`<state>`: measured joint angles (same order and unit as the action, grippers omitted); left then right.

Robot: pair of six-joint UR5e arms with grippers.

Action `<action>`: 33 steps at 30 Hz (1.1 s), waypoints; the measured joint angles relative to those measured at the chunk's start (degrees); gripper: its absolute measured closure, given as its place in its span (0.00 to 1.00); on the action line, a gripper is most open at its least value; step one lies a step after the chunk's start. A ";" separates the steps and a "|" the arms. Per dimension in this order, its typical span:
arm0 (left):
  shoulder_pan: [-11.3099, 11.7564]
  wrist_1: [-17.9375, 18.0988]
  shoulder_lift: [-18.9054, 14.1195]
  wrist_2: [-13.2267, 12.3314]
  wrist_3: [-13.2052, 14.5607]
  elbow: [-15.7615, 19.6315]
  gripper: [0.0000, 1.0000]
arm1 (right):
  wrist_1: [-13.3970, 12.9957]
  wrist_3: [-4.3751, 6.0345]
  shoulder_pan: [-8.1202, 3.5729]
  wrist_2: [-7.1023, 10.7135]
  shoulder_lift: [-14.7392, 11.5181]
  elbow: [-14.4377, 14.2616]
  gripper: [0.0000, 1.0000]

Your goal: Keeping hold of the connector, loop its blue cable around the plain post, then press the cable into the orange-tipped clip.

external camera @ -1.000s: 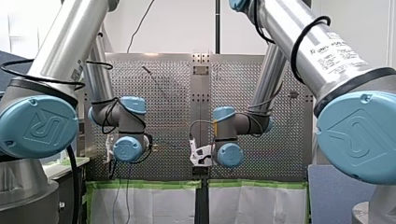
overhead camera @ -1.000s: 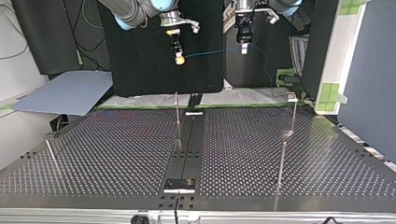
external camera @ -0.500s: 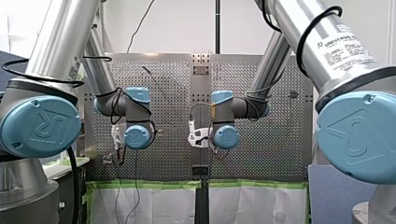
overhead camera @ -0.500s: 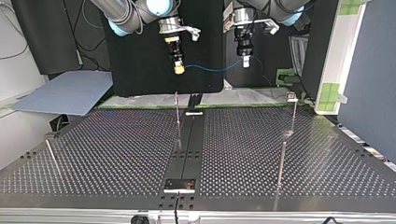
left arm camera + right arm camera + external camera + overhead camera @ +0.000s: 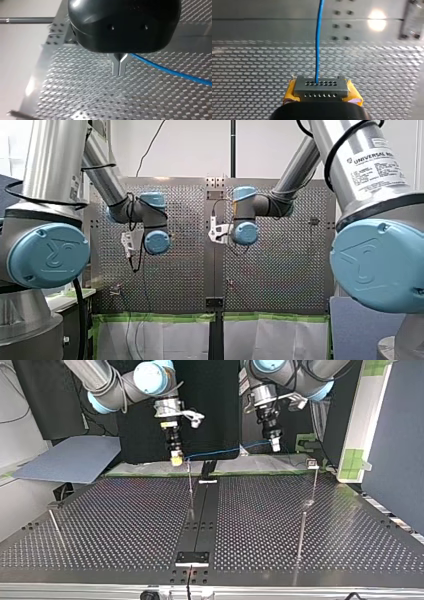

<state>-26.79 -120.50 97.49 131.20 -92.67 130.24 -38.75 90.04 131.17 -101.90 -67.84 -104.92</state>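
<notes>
Upper centre of the top view, the right gripper point(image 5: 175, 458) has its fingers clamped around the connector point(image 5: 321, 87), and the left gripper point(image 5: 275, 446) has its fingers pinched onto the blue cable point(image 5: 225, 452). Pulling it taut against the nearby thin post point(image 5: 190, 487) could drag the connector loose.

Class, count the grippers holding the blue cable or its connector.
2. My right gripper clamps the connector at the cable's end; my left gripper pinches the blue cable farther along. No other gripper shows.
</notes>
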 joint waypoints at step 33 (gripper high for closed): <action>5.08 -19.43 -13.77 -1.44 1.93 -12.81 1.00 | 15.89 -4.18 -2.12 17.68 -3.63 15.01 1.00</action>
<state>-21.71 -139.93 83.72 129.76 -90.74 117.43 -22.85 85.86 129.05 -84.22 -71.47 -89.91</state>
